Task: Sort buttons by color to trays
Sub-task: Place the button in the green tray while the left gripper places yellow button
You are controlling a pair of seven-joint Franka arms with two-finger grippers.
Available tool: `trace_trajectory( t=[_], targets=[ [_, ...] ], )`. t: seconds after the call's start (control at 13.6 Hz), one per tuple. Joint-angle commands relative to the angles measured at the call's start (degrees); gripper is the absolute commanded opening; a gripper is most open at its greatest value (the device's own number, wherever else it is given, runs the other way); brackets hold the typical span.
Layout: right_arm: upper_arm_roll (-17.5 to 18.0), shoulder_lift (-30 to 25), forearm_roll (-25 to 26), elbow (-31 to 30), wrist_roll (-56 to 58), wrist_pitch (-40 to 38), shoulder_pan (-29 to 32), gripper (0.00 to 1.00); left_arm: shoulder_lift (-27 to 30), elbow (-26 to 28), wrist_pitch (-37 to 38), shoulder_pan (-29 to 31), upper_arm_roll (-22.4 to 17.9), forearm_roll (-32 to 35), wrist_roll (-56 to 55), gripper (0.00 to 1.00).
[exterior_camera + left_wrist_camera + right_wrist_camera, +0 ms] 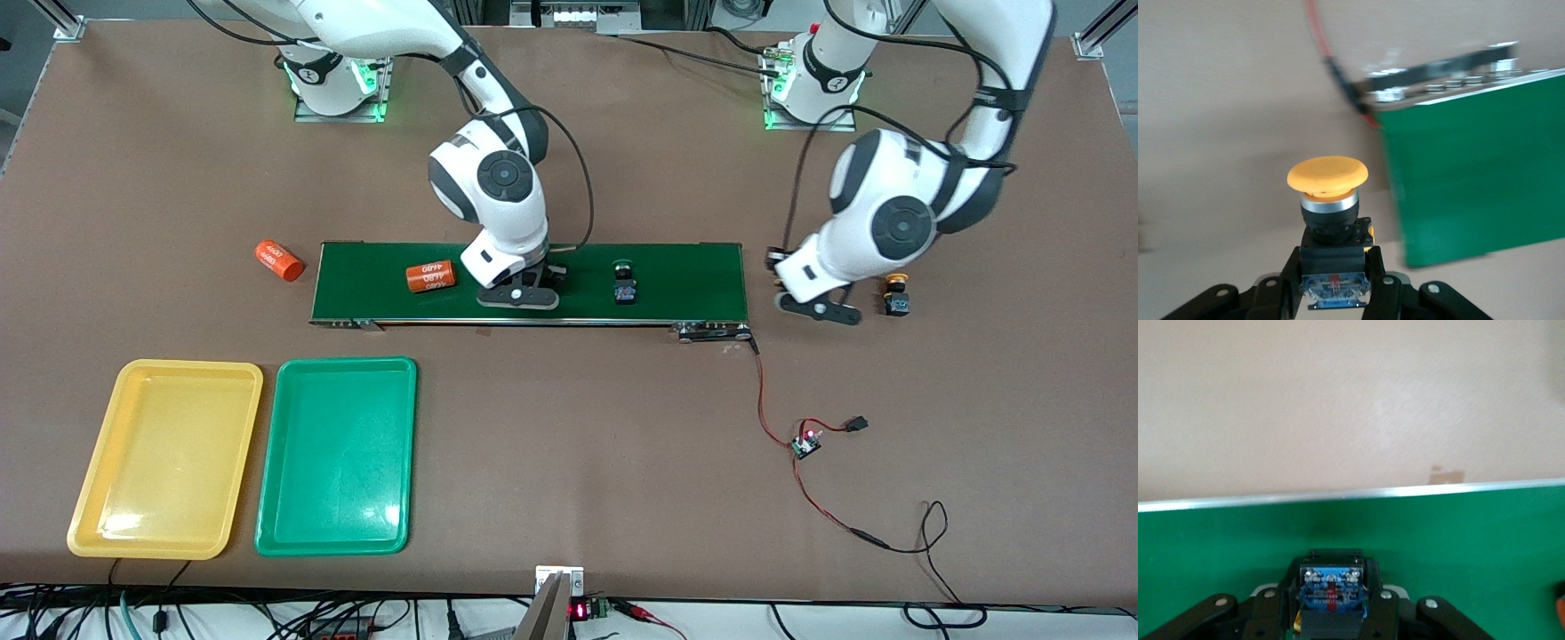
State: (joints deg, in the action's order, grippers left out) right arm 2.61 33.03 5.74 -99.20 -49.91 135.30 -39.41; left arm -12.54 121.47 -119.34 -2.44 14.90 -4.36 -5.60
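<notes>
My left gripper (1333,261) is shut on the black-and-blue body of a yellow-capped button (1328,175). In the front view this left gripper (818,308) is well above the table just off the conveyor belt's end. A second yellow-capped button (896,297) stands on the table beside it. My right gripper (1331,590) is shut on another button (1331,585), whose cap is hidden. This right gripper (520,296) is low over the belt. A green-capped button (625,284) stands on the belt. The yellow tray (169,458) and green tray (338,458) lie side by side, nearer the front camera.
The dark green conveyor belt (693,276) runs across the middle of the table. One orange "4680" cylinder (431,276) lies on it, and another orange cylinder (279,260) lies on the table off its end. Red and black wires with a small board (806,442) trail from the belt's corner.
</notes>
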Motion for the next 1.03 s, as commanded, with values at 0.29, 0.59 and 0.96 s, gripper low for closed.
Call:
trace_trajectory(
  t=[0.29,0.59,0.96],
  targets=[
    [-4.7,-9.5,-7.3,2.9,20.9,-14.4,12.3,0.00,-3.2,-1.0,-7.0,-2.0,4.6,-12.7,-3.8,0.17],
    [-4.9,-9.6,-8.4,2.9,41.2,-15.8,25.7,0.00,-5.7,-0.3,-11.3,-2.6,4.5,-12.5,-4.6,0.23],
    [-6.7,-1.7,-8.1,5.0,48.2,-7.6,29.7,0.00,-5.2,-0.3,-10.7,-2.1,4.5,-12.3,-4.7,1.00]
  ],
)
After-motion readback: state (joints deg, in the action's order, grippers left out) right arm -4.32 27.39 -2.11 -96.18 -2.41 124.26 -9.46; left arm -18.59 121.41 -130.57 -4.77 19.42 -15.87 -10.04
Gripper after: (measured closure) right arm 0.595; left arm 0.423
